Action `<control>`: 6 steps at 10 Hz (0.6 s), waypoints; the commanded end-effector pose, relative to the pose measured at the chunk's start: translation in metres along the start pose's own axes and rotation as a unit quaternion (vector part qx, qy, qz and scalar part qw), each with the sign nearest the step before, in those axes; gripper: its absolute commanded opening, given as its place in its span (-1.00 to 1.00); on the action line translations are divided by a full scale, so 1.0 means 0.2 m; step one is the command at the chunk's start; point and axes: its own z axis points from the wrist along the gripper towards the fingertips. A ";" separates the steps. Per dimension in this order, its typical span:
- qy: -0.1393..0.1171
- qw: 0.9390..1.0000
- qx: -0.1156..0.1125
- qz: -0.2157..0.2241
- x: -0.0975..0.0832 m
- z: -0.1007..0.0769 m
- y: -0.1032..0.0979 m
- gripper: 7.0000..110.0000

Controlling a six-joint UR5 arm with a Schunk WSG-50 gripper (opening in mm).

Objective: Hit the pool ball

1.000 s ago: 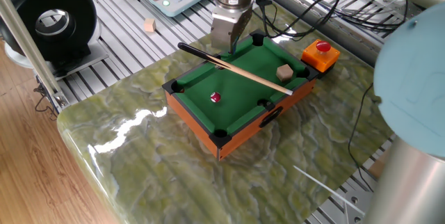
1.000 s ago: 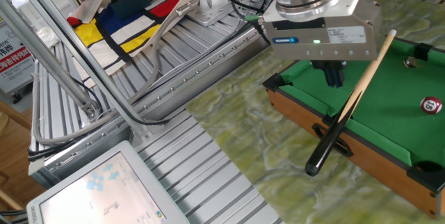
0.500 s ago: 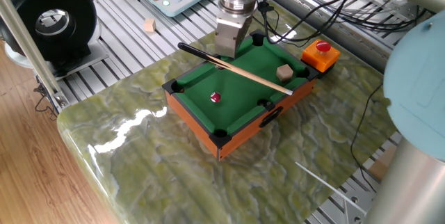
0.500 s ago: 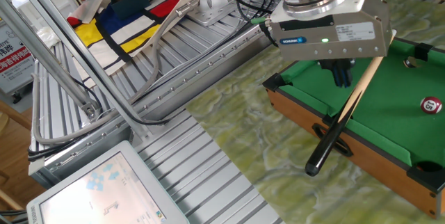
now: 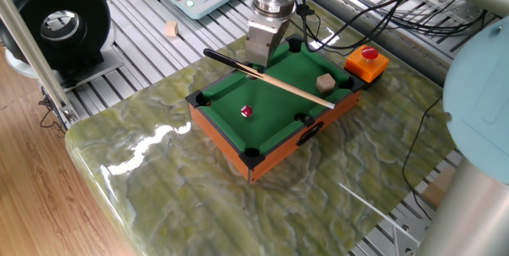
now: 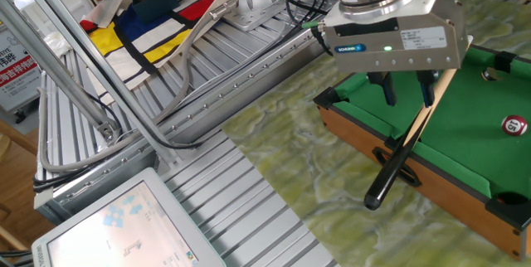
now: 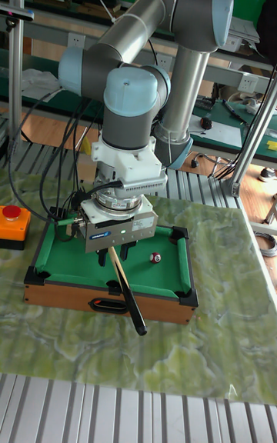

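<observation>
Other fixed view: my gripper (image 6: pixel 406 89) hangs over the cue stick (image 6: pixel 412 132), jaws now spread apart where half a second ago they were together. Pool ball (image 6: pixel 515 124) sits unmoved on the green felt, well apart.

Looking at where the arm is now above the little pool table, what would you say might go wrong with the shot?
1. The gripper hangs over the cue with its jaws open, so closing off-centre might roll the cue off the rail.
2. The pool ball sits well to one side of the cue's line; a swing may miss it.
3. The tan cube lies by the cue tip and could be knocked instead.
</observation>
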 end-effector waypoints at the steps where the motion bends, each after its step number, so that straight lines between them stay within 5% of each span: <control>1: -0.011 0.999 -0.012 0.044 -0.03 -0.01 0.02 -0.28; 6: -0.012 0.999 -0.003 0.037 0.00 0.09 0.07 -0.28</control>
